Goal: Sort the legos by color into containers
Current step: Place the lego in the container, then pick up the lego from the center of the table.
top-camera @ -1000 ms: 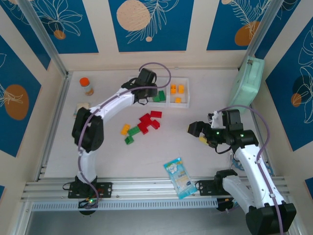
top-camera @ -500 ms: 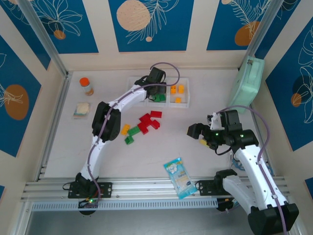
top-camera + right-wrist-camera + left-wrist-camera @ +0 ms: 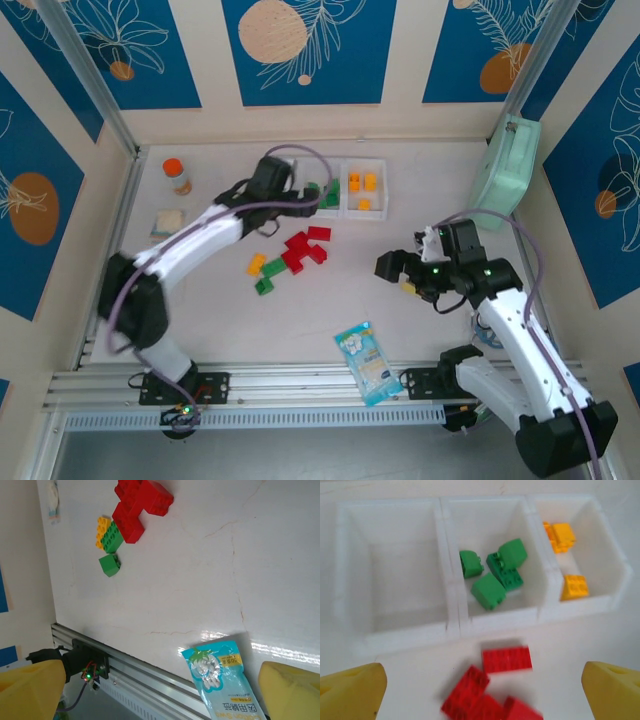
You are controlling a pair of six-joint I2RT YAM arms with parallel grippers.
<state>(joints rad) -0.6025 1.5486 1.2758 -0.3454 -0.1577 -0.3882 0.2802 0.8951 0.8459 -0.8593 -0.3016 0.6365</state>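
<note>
The containers (image 3: 455,626) are three joined white bins. The left bin is bare, the middle one holds several green legos (image 3: 492,575), and the right one holds orange legos (image 3: 574,586). Red legos (image 3: 506,659) lie on the table just in front of the bins, under my left gripper (image 3: 482,682), which is open and holds nothing. In the top view this left gripper (image 3: 303,196) hovers by the bins' near edge. My right gripper (image 3: 393,268) hangs open and holds nothing, to the right of the loose pile. That pile has red legos (image 3: 137,502), a yellow one (image 3: 102,530) and green ones (image 3: 111,550).
A blue-white packet of cotton swabs lies near the front rail. A mint-green case (image 3: 505,170) leans at the right wall. An orange-capped bottle (image 3: 177,175) and a small flat packet (image 3: 168,222) sit at the far left.
My left gripper has opened from shut and drawn back from over the middle bin toward the left and nearer side. The right gripper has drifted slightly left, still open.
</note>
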